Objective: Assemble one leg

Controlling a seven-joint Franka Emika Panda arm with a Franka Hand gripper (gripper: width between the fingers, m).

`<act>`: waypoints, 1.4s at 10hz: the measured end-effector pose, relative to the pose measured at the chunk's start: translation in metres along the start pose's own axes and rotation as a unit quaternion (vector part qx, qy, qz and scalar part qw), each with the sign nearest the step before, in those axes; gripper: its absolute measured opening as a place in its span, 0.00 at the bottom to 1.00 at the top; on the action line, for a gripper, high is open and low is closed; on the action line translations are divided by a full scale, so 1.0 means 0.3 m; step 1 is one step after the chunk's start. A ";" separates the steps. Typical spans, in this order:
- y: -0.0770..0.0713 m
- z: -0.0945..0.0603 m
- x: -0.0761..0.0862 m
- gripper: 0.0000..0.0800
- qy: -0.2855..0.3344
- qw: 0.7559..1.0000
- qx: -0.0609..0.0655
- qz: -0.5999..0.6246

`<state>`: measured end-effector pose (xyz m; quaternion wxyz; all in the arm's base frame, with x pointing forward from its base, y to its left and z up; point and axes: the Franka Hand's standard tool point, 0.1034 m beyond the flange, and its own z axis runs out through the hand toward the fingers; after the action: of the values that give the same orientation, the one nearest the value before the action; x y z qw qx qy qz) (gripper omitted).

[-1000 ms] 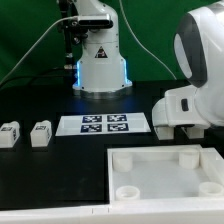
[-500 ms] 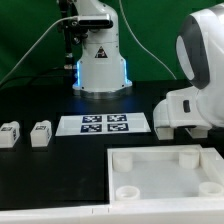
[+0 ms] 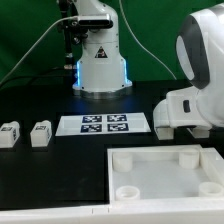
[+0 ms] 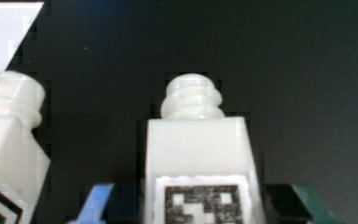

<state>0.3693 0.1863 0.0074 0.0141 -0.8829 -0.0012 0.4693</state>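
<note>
In the wrist view a white leg (image 4: 199, 150) with a ridged tip and a black-and-white tag stands between my gripper's (image 4: 197, 205) fingers, the blue one (image 4: 101, 203) and the green one (image 4: 298, 200). A dark finger pad shows on each side, and the jaws are closed on it. A second leg (image 4: 11, 130) lies right beside it. In the exterior view two more legs (image 3: 10, 134) (image 3: 41, 133) lie at the left. There the gripper is hidden behind the arm's white body (image 3: 195, 85).
The marker board (image 3: 104, 124) lies in the middle of the black table. The large white square piece with round corner sockets (image 3: 165, 170) lies at the front right. The robot base (image 3: 100, 65) stands at the back. A white edge (image 4: 2, 35) shows in the wrist view.
</note>
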 end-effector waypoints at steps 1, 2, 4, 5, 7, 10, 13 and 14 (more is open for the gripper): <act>0.000 0.000 0.000 0.36 0.000 1.000 0.000 0.000; 0.000 0.000 0.000 0.36 0.000 1.000 0.000 0.000; -0.001 -0.002 0.001 0.36 0.003 1.000 0.000 0.000; -0.002 -0.015 0.004 0.36 0.017 1.000 0.001 -0.001; 0.020 -0.127 -0.030 0.36 0.033 0.999 -0.008 -0.028; 0.063 -0.314 -0.113 0.36 0.184 0.981 -0.021 -0.050; 0.111 -0.434 -0.198 0.36 0.318 0.947 -0.012 -0.040; 0.108 -0.468 -0.203 0.36 0.388 0.921 -0.007 -0.043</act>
<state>0.4512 0.1497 0.1355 0.0277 -0.9950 -0.0366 0.0889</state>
